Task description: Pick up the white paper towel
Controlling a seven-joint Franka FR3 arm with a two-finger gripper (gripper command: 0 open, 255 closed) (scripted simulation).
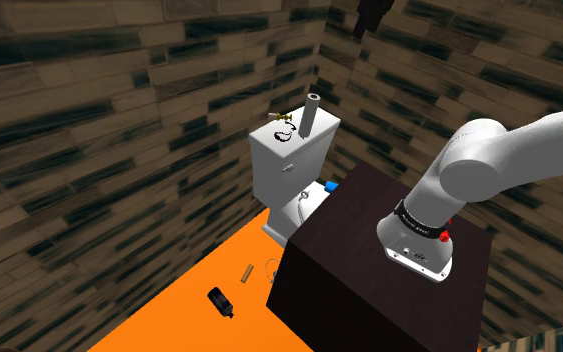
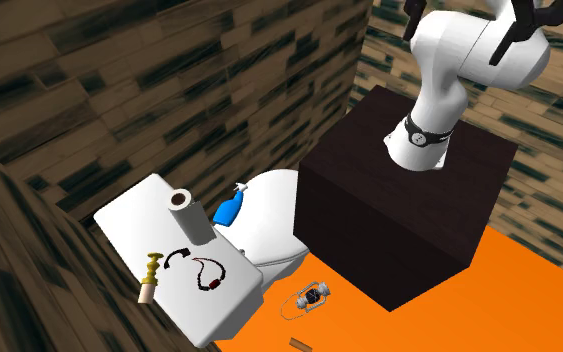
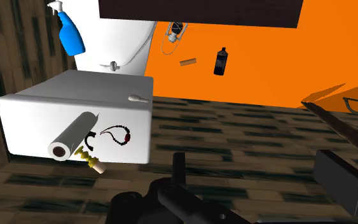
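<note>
The end effector (image 3: 254, 167) hangs high over a bathroom, its two black fingers (image 3: 179, 168) apart with nothing between them. The task appears to be at its opening step, the approach not yet made. Well below it, the paper towel (image 3: 74, 132), a pale roll, stands upright on the lid of the white toilet tank (image 3: 25, 118). A looped black cord (image 3: 115, 135) and a small brass-coloured fitting (image 3: 89, 159) lie just beside the roll on the same lid. A blue spray bottle (image 3: 71, 35) lies farther off, near the bowl.

The next move likely calls for a descent over the tank, with the fingers set either side of the roll's body and clear of the cord and fitting — a tall, light roll may tip if nudged. No brand, label or writing can be read on the roll, the spray bottle or the black bottle (image 3: 220, 62) on the orange floor (image 3: 260, 70).
</note>
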